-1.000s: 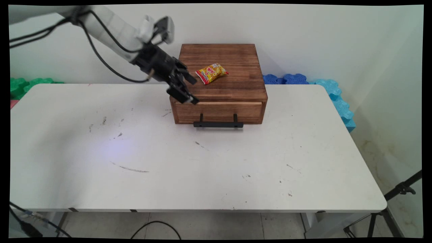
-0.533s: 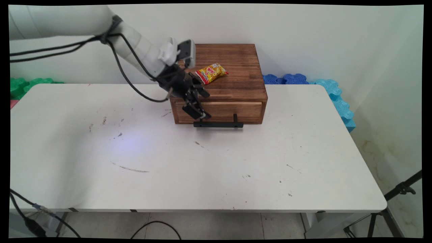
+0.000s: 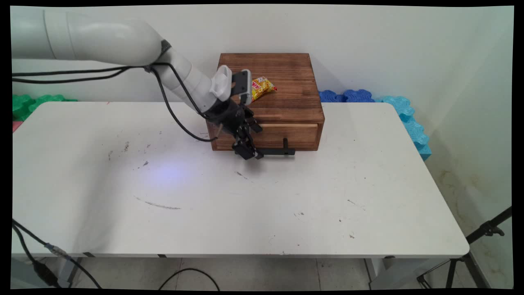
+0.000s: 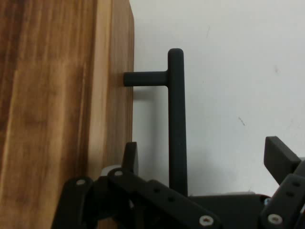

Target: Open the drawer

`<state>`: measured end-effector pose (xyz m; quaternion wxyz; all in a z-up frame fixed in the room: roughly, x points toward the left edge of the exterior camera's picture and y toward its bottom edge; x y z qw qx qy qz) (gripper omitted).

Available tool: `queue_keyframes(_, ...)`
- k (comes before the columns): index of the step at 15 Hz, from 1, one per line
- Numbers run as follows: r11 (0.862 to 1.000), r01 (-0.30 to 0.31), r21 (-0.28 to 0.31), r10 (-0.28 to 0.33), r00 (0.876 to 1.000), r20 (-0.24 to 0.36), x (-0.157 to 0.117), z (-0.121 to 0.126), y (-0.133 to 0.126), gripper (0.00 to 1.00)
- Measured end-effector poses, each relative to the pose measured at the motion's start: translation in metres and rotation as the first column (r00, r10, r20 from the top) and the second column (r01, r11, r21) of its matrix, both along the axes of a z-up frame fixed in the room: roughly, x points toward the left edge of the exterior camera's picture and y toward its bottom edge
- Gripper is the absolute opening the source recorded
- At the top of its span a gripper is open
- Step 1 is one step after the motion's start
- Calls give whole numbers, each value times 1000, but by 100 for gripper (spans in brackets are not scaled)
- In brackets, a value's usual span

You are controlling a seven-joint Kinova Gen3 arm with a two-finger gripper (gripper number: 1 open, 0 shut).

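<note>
A brown wooden box (image 3: 282, 80) stands at the back middle of the white table (image 3: 245, 205), its drawer front (image 3: 294, 135) facing me. The drawer's black bar handle (image 3: 272, 151) (image 4: 177, 119) sticks out in front. My gripper (image 3: 248, 152) (image 4: 205, 157) is open at the handle's left end. In the hand view the bar runs between the two fingers, one finger (image 4: 130, 155) close to the wood and the other (image 4: 281, 160) out over the table. A yellow and red snack packet (image 3: 263, 87) lies on the box's top, partly hidden by my wrist.
Blue foam blocks (image 3: 368, 98) line the wall behind the table's right side, and green ones (image 3: 32, 102) lie at the back left. A black tripod (image 3: 470, 250) stands on the floor at the right. Black cables hang from the arm.
The gripper has come down and to the right, from beside the box's top left edge to the drawer handle's left end. The box and packet have not moved.
</note>
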<state>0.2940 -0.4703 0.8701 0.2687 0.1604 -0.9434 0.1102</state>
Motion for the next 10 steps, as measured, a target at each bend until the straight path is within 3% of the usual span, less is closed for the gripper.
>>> queue_keyframes(10,1000,-7,18,6,999,42,-16,-38,0,100)
